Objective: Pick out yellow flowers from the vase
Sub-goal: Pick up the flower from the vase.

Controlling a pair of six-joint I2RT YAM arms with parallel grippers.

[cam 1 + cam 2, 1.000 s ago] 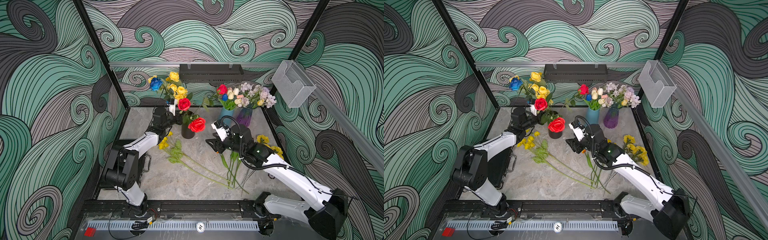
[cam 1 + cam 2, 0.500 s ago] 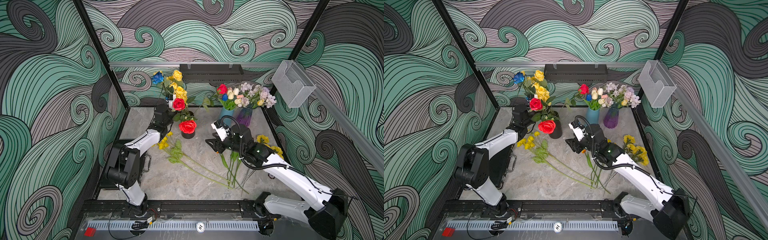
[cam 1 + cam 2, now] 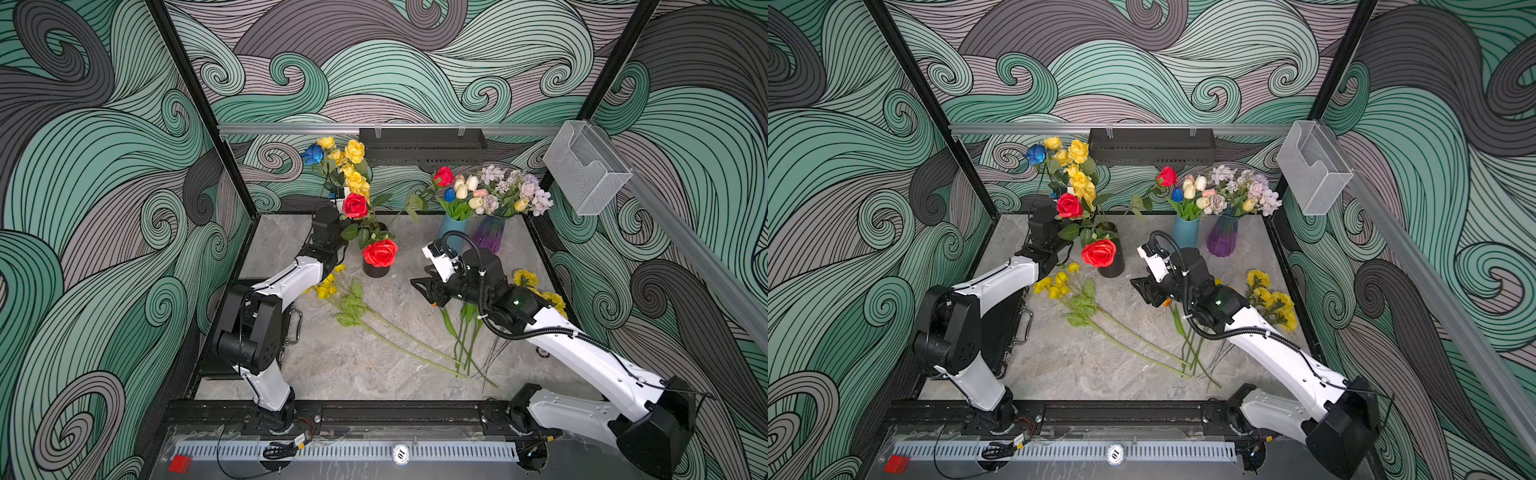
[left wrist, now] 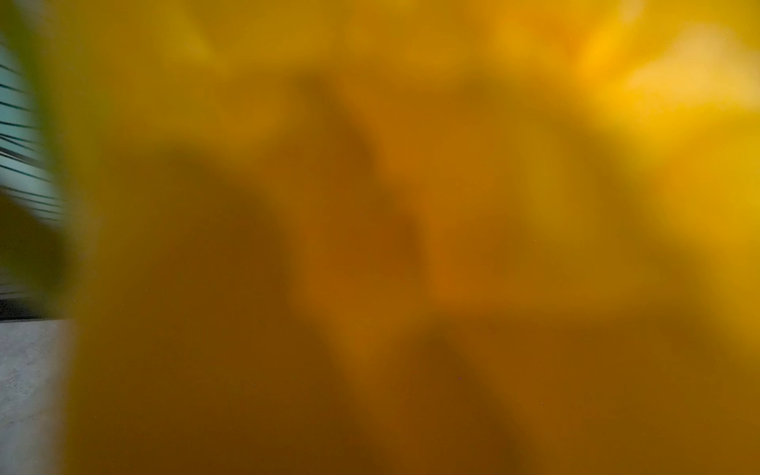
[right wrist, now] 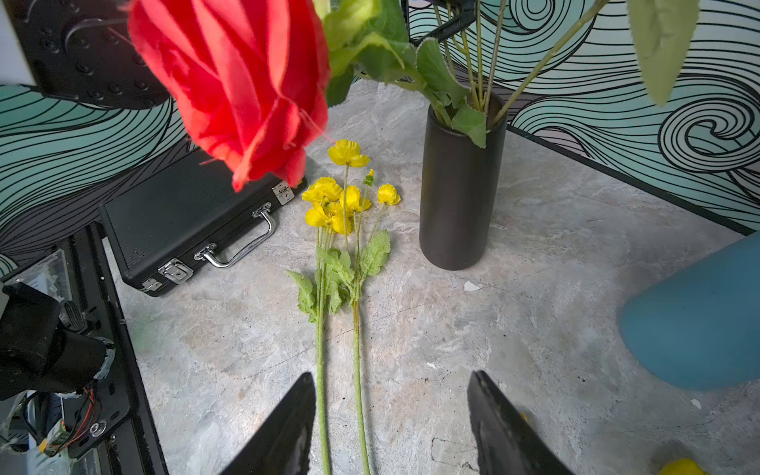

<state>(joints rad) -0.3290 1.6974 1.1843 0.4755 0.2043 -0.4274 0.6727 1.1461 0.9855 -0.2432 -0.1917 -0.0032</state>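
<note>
- The yellow flowers [image 3: 354, 166] that are in the black vase [image 3: 376, 270] are ruffled fabric roses on thin green stems. In both top views their long axis leans from the vase mouth toward the upper left of the frame, with the blooms at the high end.
- More yellow flowers, a spray [image 3: 327, 287] with small papery blooms and crinkled leaves, lie flat on the counter [image 3: 353, 370] just left of the vase. The blooms point to the upper left and the stem ends to the lower right.
- A third yellow bunch [image 3: 1273, 301], round pom-poms, lies at the right edge of the counter, beside the right arm.
- The left gripper [image 3: 341, 195] is pressed together among the rose stems above the vase. I cannot tell if a stem is pinched, as its wrist view is only a yellow blur.
- The right gripper [image 5: 390, 423] is spread and holds nothing; it hovers over the stems of the spray.
- The vase is a matte, straight cylinder; a red rose [image 3: 380, 252] hangs before it.
- The counter is grey, like marble.
- A ribbed black case [image 5: 185, 214] with metal latches lies at the left.
</note>
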